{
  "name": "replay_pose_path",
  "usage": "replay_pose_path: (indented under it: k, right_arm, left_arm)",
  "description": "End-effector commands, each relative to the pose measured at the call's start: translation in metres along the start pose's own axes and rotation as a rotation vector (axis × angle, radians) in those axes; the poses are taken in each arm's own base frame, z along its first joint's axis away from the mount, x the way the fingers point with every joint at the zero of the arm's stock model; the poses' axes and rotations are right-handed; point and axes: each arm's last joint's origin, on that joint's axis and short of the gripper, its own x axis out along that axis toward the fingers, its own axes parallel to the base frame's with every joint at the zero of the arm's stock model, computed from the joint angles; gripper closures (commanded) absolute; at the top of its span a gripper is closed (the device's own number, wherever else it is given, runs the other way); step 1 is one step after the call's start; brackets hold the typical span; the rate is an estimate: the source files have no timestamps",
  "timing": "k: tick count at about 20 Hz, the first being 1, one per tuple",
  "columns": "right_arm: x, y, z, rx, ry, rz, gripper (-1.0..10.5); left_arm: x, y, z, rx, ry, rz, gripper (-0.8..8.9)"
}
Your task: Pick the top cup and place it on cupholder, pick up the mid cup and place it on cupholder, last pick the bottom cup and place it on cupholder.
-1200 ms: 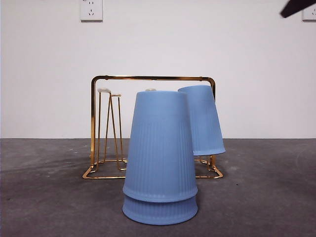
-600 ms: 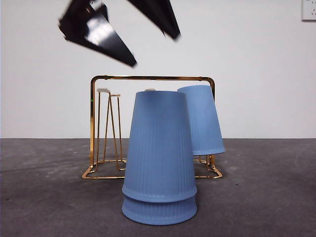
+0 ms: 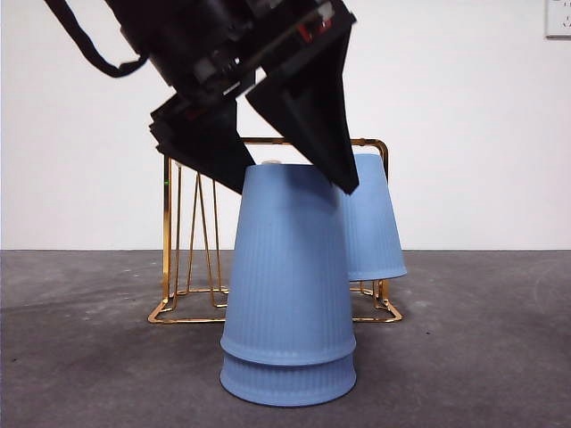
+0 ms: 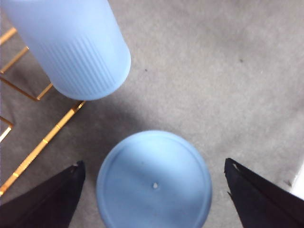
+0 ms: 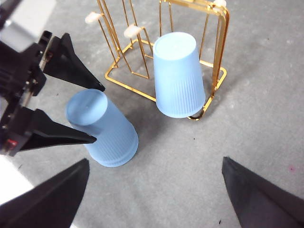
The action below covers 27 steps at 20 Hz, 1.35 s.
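Two blue cups stand nested upside down near the table's front: the upper cup sits over the bottom cup. My left gripper is open, one jaw on each side of the stack's top, not touching it. Behind stands the gold cupholder, with a third blue cup hanging tilted on a peg at its right end. The right wrist view shows the stack, the hung cup and the cupholder. My right gripper hangs high above the table, open and empty.
Two white-tipped pegs on the cupholder's other end are free. A white wall with a socket closes the back. Grey table surface surrounds the stack.
My left gripper has come down from the upper left and now straddles the top of the stack. The black tip at the top right corner is gone. The cups have not moved.
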Motion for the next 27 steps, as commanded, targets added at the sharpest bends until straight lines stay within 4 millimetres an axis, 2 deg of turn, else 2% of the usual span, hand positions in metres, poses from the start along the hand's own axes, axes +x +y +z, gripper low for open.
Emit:
replay_pose_path:
  k: [1,3,5,7,14,19,24,27]
  right_arm:
    - [0.000,0.001,0.002,0.004,-0.004,0.005,5.1]
    - [0.000,0.001,0.002,0.001,-0.005,0.005,5.1]
    - [0.000,0.001,0.002,-0.001,-0.004,0.005,5.1]
    - [0.000,0.001,0.002,-0.002,-0.005,0.005,5.1]
    - [0.000,0.001,0.002,-0.002,-0.004,0.005,5.1]
    - [0.000,0.001,0.002,-0.002,-0.005,0.005,5.1]
    - [0.000,0.001,0.002,-0.006,-0.005,0.005,5.1]
    - [0.000,0.001,0.002,-0.006,-0.005,0.005,5.1]
  left_arm:
    - [0.001,-0.004,0.007,0.017,-0.024,-0.008,4.23]
    - [-0.002,-0.006,0.008,0.019,-0.031,-0.010,4.78]
    - [-0.005,-0.006,0.009,0.021,-0.043,-0.012,4.89]
    - [-0.009,-0.007,0.010,0.022,-0.054,-0.013,5.68]
    - [-0.030,-0.008,0.014,0.025,-0.120,-0.016,5.76]
    - [-0.065,-0.008,0.018,0.025,-0.235,-0.004,5.76]
    - [-0.111,-0.007,0.016,0.005,-0.377,0.091,5.76]
    - [-0.131,-0.005,0.014,-0.015,-0.445,0.168,5.76]
